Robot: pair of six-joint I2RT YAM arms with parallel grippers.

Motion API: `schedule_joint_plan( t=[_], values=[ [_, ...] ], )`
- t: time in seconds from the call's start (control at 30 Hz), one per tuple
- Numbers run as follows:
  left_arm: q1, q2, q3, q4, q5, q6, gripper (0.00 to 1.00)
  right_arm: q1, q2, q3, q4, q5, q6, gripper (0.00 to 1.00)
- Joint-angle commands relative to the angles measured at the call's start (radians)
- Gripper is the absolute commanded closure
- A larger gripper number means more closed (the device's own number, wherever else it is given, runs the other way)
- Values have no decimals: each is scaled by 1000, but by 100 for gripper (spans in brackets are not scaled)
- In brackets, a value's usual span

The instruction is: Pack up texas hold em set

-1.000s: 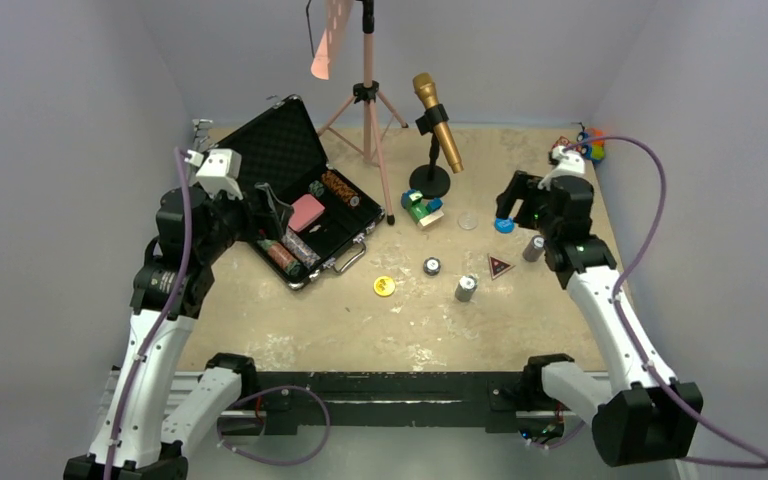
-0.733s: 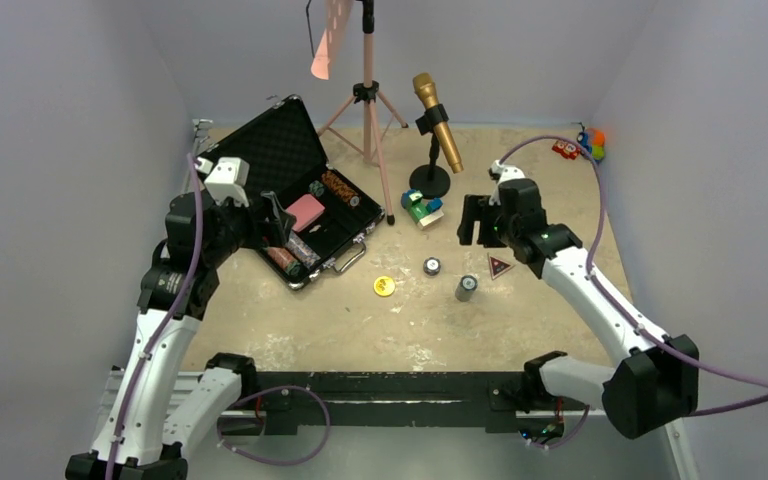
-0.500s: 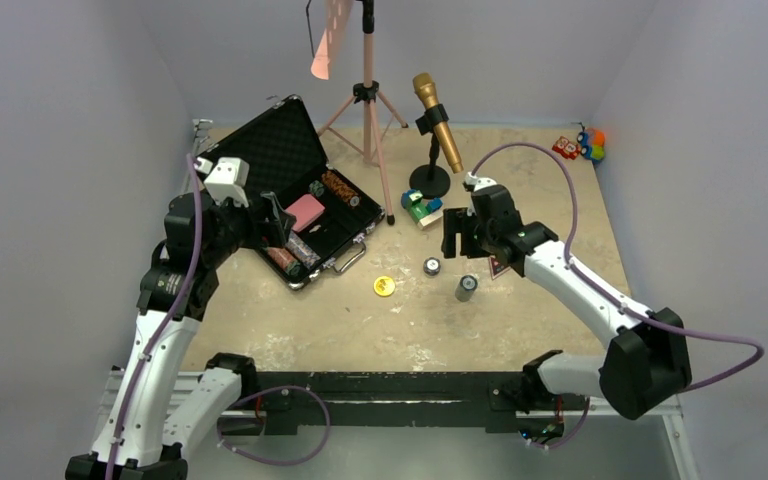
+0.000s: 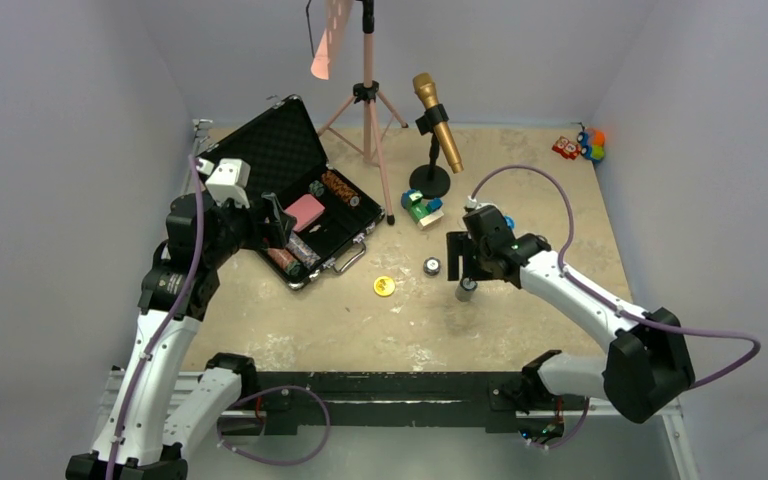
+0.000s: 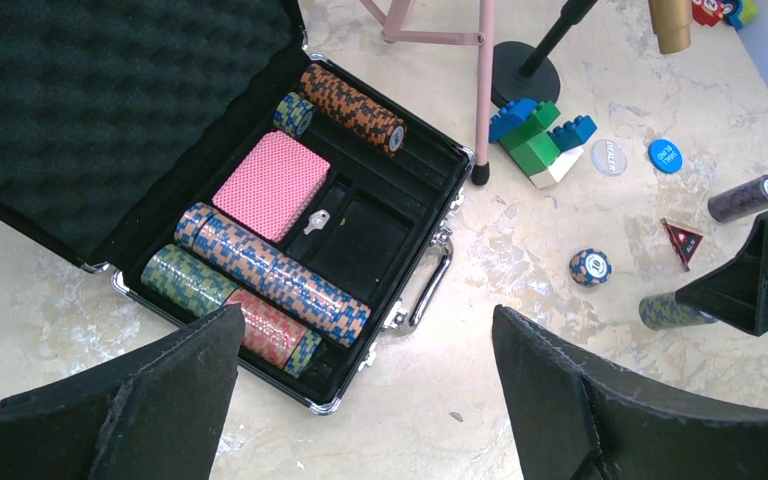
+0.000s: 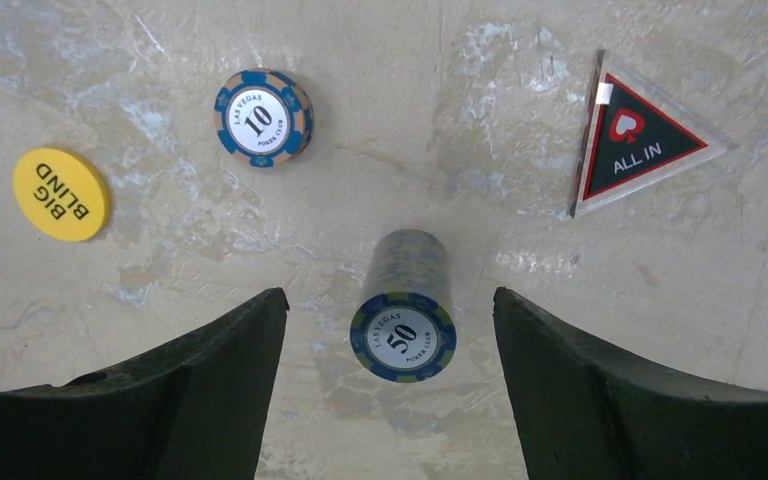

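The black silver-edged briefcase [image 4: 270, 150] [image 5: 90, 90] lies open on the left rear part of the table [image 4: 290, 320], its foam-lined lid leaning back. In its tray lie the pink card deck [image 5: 272, 186] [image 4: 306, 212], a row of orange-and-black chips [image 5: 352, 96], a long row of blue-and-tan chips [image 5: 270, 275], a green-and-blue row [image 5: 185, 280] and a red row [image 5: 270, 330], all on their sides.

The left hand [image 5: 365, 320] [image 4: 278, 218] hangs above the near edge of the case with its fingers spread wide and nothing between them.

The right hand [image 6: 388, 310] [image 4: 460, 262] is over the middle of the table, also wide open. Its two fingers stand on either side of an upright green-and-blue chip stack marked 50 [image 6: 403, 335] [image 4: 466, 288] [image 5: 672, 312], apart from it on both sides.

Near that stack lie a blue-and-tan chip marked 10 [image 6: 262, 117] [image 4: 431, 266] [image 5: 590, 267], the round yellow Big Blind button [image 6: 60, 194] [image 4: 384, 286] and the clear triangular All In button [image 6: 640, 140] [image 5: 684, 240].

Further back, the left wrist view shows a round blue button [image 5: 666, 155], a pale round dealer button [image 5: 609, 157] and a dark chip stack [image 5: 747, 197] standing upright.

Green and blue toy blocks [image 5: 535, 135] [image 4: 421, 207] sit beside the case, near the gold microphone [image 4: 438, 135] on its stand.
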Motion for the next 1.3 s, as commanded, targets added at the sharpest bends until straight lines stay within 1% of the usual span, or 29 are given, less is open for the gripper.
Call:
schedule_joint_plan(
  t=[0.0, 0.07, 0.37, 0.6, 0.77, 0.97, 1.07, 1.17, 1.27],
  values=[
    [-6, -8, 1, 37, -8, 10, 3, 4, 6, -16, -21, 13, 52, 22],
    [-6, -12, 0, 37, -14, 10, 3, 7, 17, -17, -17, 10, 57, 24],
    [-6, -9, -1, 42, -7, 8, 3, 20, 27, -38, -14, 7, 78, 25],
    [-6, -6, -2, 42, -11, 7, 2, 23, 46, -41, -22, 18, 84, 31],
    [-6, -5, -1, 42, -13, 5, 2, 24, 52, -43, -23, 20, 84, 40],
    [-6, -3, 0, 39, -21, 5, 2, 26, 62, -43, -34, 27, 88, 46],
    [-6, -4, -1, 35, -27, 5, 2, 27, 66, -46, -35, 30, 90, 51],
    [-6, -11, 1, 30, -49, 5, 2, 27, 61, -47, -31, 32, 93, 59],
    [-5, -22, 0, 30, -65, 5, 2, 27, 49, -45, -34, 37, 92, 73]
  ],
)
